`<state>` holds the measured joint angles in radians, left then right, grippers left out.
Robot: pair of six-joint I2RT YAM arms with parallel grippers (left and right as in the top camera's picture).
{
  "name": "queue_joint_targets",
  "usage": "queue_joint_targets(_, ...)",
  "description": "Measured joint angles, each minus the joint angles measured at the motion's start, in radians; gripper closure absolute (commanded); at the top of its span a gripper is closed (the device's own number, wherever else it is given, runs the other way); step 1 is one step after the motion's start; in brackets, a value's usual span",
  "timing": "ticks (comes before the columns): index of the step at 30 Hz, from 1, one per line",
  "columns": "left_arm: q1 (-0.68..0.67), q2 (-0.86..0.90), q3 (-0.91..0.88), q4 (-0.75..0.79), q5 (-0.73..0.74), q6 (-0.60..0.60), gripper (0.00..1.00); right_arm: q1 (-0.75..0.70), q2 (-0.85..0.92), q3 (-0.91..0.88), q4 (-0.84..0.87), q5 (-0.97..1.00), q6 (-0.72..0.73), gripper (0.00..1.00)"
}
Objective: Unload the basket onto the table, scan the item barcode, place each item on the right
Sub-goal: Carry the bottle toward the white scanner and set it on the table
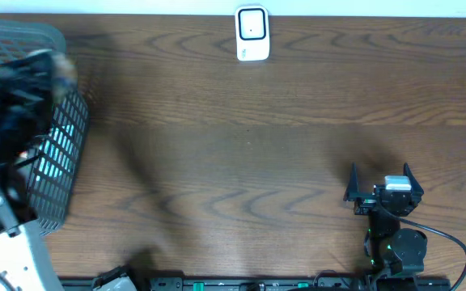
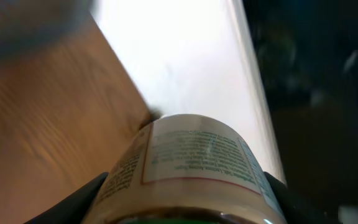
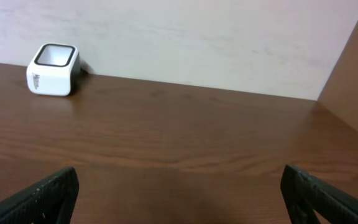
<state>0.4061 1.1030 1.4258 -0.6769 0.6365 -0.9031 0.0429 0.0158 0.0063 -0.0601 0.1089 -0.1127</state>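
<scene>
In the left wrist view a brown bottle (image 2: 191, 162) with a pale label, green print and a red-lined box fills the lower middle. My left gripper (image 2: 188, 208) is shut on it, one dark finger on each side. No barcode shows on the label's visible face. In the overhead view the left arm (image 1: 10, 97) is a dark blur above the basket at the far left. The white scanner (image 1: 252, 33) stands at the table's back edge, also in the right wrist view (image 3: 53, 69). My right gripper (image 1: 383, 179) rests open and holds nothing near the front right.
A grey plastic basket (image 1: 59, 153) lies at the left edge under the left arm. Wooden table (image 1: 241, 145) spans the view, with a pale wall behind the table's back edge (image 3: 197, 37). Cables and the arm base (image 1: 399, 246) sit at the front right.
</scene>
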Motion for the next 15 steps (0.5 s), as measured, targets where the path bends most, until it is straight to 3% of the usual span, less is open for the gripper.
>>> queue_joint_targets(7, -0.392, 0.090, -0.003, -0.086, -0.172, 0.069, 0.35, 0.000, 0.000, 0.000, 0.000, 0.000, 0.000, 0.01)
queue_joint_targets(15, -0.700, 0.302, -0.005, -0.148, -0.436, 0.069, 0.35, 0.000, 0.000, 0.000, 0.000, 0.000, 0.000, 0.01)
